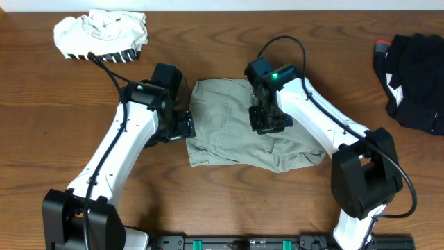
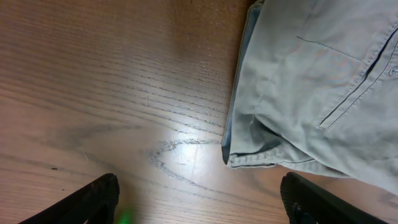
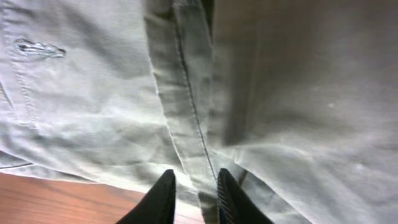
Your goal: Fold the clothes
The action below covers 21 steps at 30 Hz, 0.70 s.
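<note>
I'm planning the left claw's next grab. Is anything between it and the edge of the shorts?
Nothing visible. The left claw hangs open over the table, and the hem of the shorts lies just beside it, with only wood between them.

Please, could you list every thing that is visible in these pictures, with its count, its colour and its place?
Shorts: one, khaki-grey, middle of the table.
Striped garment: one, white with black stripes, far left corner, crumpled.
Black garment: one, black, right edge, crumpled.
Table: one, brown wood, under everything.
Left arm: one, white and black, left of the shorts.
Right arm: one, white and black, reaching over the shorts.
Left pincer: one, black, open above bare wood beside the shorts' edge.
Right pincer: one, black, fingers narrowly apart astride a fold of the shorts; grip unclear.
</note>
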Available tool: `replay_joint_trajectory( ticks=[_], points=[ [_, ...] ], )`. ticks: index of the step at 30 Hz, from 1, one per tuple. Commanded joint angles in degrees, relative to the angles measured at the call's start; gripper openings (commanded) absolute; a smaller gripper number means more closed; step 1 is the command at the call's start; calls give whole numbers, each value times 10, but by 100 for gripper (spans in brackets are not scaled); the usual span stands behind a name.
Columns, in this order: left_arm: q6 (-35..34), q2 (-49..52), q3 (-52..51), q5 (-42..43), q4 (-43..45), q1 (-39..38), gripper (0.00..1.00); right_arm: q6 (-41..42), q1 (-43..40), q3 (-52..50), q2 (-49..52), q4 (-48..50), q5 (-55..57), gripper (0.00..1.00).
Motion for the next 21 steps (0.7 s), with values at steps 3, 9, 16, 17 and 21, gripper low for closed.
replay_joint_trajectory(
  ticks=[3, 9, 16, 17, 21],
  points=[
    [8, 2, 1, 1, -2, 3, 85, 13, 0, 36, -24, -32, 64, 20],
    [8, 2, 1, 1, -3, 3, 86, 14, -24, 40, -45, -78, 75, 15],
    [8, 2, 1, 1, -3, 3, 86, 14, -29, -74, -43, -21, 59, 15],
    [8, 2, 1, 1, -3, 3, 86, 14, -29, -97, -43, 4, 45, 15],
    [8, 2, 1, 1, -2, 3, 86, 26, -30, -145, -43, 58, 30, 19]
  ],
)
